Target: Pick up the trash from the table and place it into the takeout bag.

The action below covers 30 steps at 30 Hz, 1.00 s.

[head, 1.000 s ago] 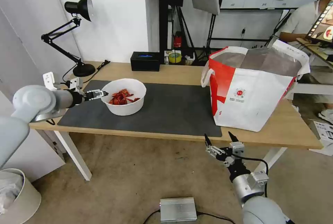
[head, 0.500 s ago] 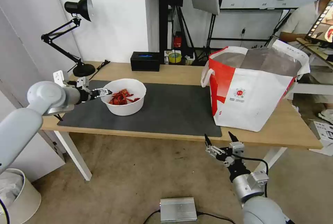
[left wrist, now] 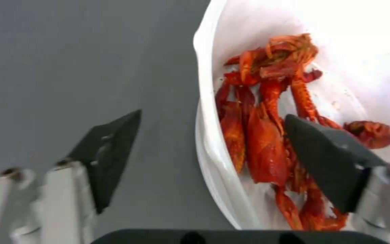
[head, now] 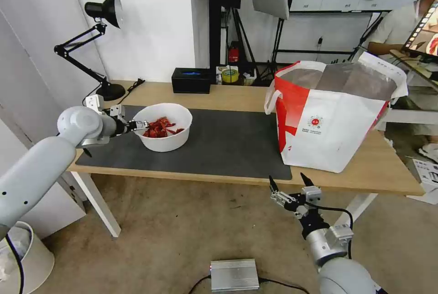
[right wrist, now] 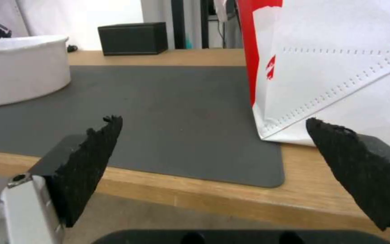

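Note:
A white round bowl (head: 163, 127) of red shell scraps (left wrist: 267, 112), the trash, stands on the left part of the dark grey mat (head: 228, 143) on the table (head: 228, 95). My left gripper (head: 138, 125) is open at the bowl's left rim (left wrist: 206, 101). One finger (left wrist: 109, 152) is outside over the mat and the other finger (left wrist: 326, 159) is inside above the scraps. The takeout bag (head: 333, 116) stands open at the table's right end. My right gripper (head: 289, 182) hangs open just in front of the table's front edge, facing the mat (right wrist: 181, 112) and the bag (right wrist: 339, 67).
A black desk lamp (head: 102, 11) stands at the back left corner and a black box (head: 190, 79) at the back edge. On the floor are a white bin (head: 23, 262) at the lower left and a silver box (head: 234, 275) in front.
My left arm has reached further right, bringing its open gripper from beside the bowl to straddle the rim. The right arm and the bowl have not moved.

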Motion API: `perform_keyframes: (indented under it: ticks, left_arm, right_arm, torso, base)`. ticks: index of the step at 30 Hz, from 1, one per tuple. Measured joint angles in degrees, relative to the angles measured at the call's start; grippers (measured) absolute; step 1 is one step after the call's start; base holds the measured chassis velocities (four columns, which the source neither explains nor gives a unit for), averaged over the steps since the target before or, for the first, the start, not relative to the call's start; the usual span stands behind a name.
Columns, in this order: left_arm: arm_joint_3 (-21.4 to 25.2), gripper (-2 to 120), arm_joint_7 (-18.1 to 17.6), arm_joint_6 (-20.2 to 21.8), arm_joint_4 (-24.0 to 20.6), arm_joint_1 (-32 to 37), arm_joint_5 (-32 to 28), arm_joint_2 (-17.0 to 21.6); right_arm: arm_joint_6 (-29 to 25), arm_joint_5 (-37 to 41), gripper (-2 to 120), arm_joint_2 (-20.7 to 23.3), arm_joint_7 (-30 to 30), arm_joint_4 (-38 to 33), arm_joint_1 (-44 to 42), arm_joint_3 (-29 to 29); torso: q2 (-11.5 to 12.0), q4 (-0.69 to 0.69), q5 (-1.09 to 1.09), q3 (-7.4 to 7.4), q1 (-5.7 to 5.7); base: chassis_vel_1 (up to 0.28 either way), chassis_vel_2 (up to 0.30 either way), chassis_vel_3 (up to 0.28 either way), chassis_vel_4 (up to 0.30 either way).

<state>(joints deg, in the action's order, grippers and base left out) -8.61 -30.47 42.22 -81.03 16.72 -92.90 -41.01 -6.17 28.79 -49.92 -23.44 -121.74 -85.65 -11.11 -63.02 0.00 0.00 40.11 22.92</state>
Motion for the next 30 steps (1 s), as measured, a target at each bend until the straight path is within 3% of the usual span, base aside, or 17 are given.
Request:
perform_keyframes:
  ticks: [13,17,19,21,22,30]
  left_arm:
    - [-2.12,39,-0.43,-0.06,1.84,-1.24,0.13,-0.21]
    - [-2.24,25,-0.54,-0.07,1.49,-1.24,0.33,-0.22]
    - [-2.24,12,-0.68,-0.07,0.83,-1.22,0.33,-0.14]
    - [-2.24,11,-0.80,-0.07,0.53,-1.18,0.34,-0.07]
    - [-2.19,2,-1.07,-0.07,-0.12,-1.06,0.31,0.09]
    - [-0.41,0,-3.06,-1.98,-2.46,-1.69,-2.52,-0.03]
  right_arm:
    - [0.00,0.00,100,0.00,0.00,0.00,0.00,0.00]
    - [0.00,0.00,100,0.00,0.00,0.00,0.00,0.00]
    - [0.00,0.00,100,0.00,0.00,0.00,0.00,0.00]
    - [0.00,0.00,100,0.00,0.00,0.00,0.00,0.00]
    - [0.00,0.00,100,0.00,0.00,0.00,0.01,0.00]
    - [0.00,0.00,100,0.00,0.00,0.00,0.00,0.00]
  torso:
    - [0.00,0.00,0.00,0.00,0.00]
    - [0.00,0.00,0.00,0.00,0.00]
    - [0.00,0.00,0.00,0.00,0.00]
    - [0.00,0.00,0.00,0.00,0.00]
    - [0.00,0.01,0.00,0.00,0.00]
    - [0.00,0.00,0.00,0.00,0.00]
  base:
    - [0.000,0.000,0.000,0.000]
    - [0.000,0.000,0.000,0.000]
    - [0.000,0.000,0.000,0.000]
    - [0.000,0.000,0.000,0.000]
    - [0.000,0.000,0.000,0.000]
    - [0.000,0.000,0.000,0.000]
